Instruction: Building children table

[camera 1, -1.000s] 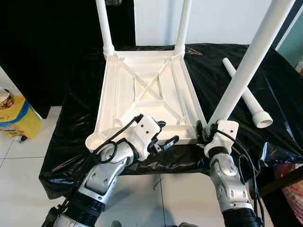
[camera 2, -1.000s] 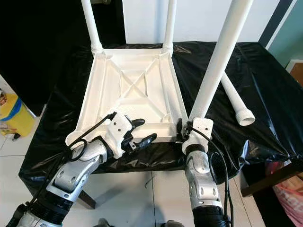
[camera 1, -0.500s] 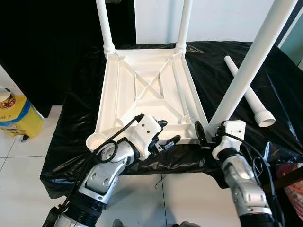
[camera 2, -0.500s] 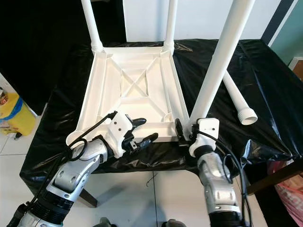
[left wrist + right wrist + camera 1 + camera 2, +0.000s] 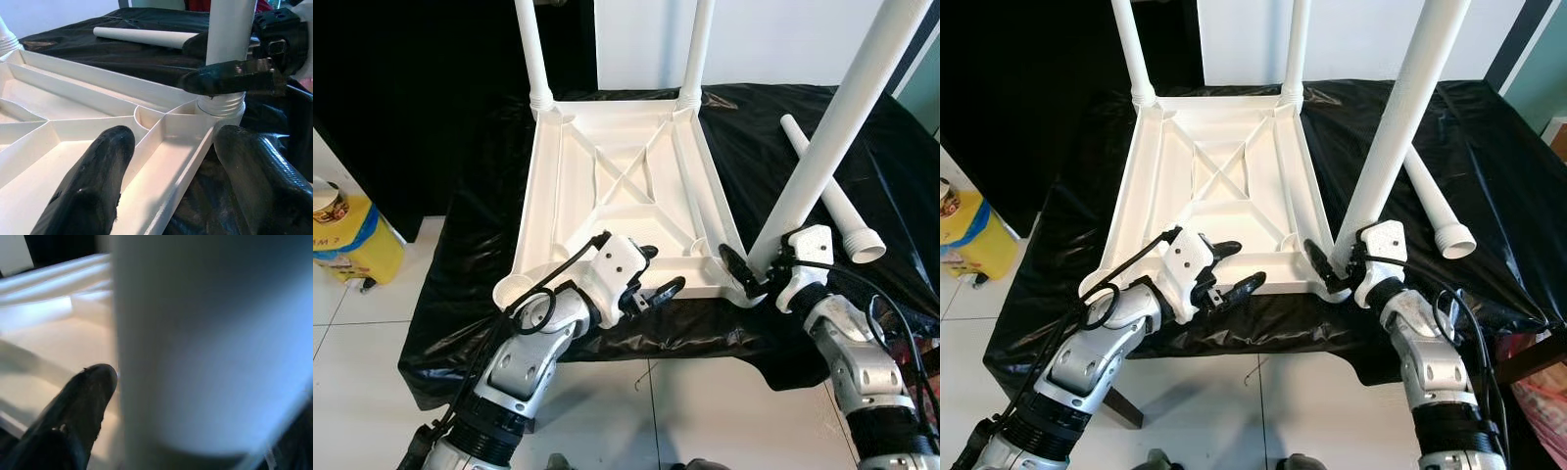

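Right tool [image 5: 751,275] open round white leg [image 5: 827,137] low, near socket. Left tool [image 5: 651,279] spread wide over table top [image 5: 617,196] rim. Plastic looks light, stiff, slippery; hold leg low.

From my feed I see a glossy black plastic sheet [image 5: 460,245] draped over the work surface, wrinkled and hanging over the near edge. On the robot's left, a yellow container [image 5: 347,245] with a blue label stands on the white tiled floor [image 5: 352,392]. Behind it a black curtain [image 5: 411,88] hangs beside a white wall [image 5: 773,39]. Something pinkish [image 5: 1542,406] shows at the lower right, too cropped to identify.
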Robot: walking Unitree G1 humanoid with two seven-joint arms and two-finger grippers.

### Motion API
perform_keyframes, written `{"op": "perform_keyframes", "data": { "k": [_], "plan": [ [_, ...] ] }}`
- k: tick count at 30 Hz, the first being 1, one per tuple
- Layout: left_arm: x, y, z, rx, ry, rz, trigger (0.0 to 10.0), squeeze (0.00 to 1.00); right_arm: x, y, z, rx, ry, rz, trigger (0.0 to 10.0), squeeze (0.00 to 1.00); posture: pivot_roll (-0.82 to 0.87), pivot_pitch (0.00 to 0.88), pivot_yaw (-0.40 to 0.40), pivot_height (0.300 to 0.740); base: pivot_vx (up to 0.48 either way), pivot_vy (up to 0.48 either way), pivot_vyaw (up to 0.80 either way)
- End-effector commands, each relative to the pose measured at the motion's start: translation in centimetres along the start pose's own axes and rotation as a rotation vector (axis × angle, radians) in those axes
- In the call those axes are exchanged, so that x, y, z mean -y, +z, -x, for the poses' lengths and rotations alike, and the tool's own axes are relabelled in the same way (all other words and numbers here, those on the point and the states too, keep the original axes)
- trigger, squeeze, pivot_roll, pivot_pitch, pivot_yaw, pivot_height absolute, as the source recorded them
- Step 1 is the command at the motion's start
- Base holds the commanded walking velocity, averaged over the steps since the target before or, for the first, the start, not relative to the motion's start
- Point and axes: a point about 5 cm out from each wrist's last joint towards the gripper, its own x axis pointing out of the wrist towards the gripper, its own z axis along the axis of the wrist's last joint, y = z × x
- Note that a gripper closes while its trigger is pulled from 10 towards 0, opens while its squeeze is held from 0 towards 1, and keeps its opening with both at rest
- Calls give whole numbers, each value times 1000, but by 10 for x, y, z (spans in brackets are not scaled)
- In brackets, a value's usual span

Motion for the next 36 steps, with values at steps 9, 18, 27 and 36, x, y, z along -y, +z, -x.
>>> {"op": "perform_keyframes", "data": {
  "k": [9, 18, 27, 36],
  "plan": [
    [-1, 4, 0, 4, -10, -6, 10000, 0, -4, -12, -7, -65, 159, 40, 0, 0, -26, 81, -15, 740, 0, 0, 0],
    [0, 4, 0, 3, -11, -1, 10000, 0, 0, -20, -4, -85, 162, 40, 0, 0, -30, 86, -14, 740, 0, 0, 0],
    [3, 5, -2, 7, -32, 1, 10000, 0, -2, -26, 2, -78, 54, -40, 10000, 0, -44, 87, -10, 740, 0, 0, 0],
    [1, 5, -4, 11, -25, 2, 10000, 0, -13, -28, 4, -35, -97, -94, 10000, 0, -50, 79, -19, 740, 0, 0, 0]
  ]
}}
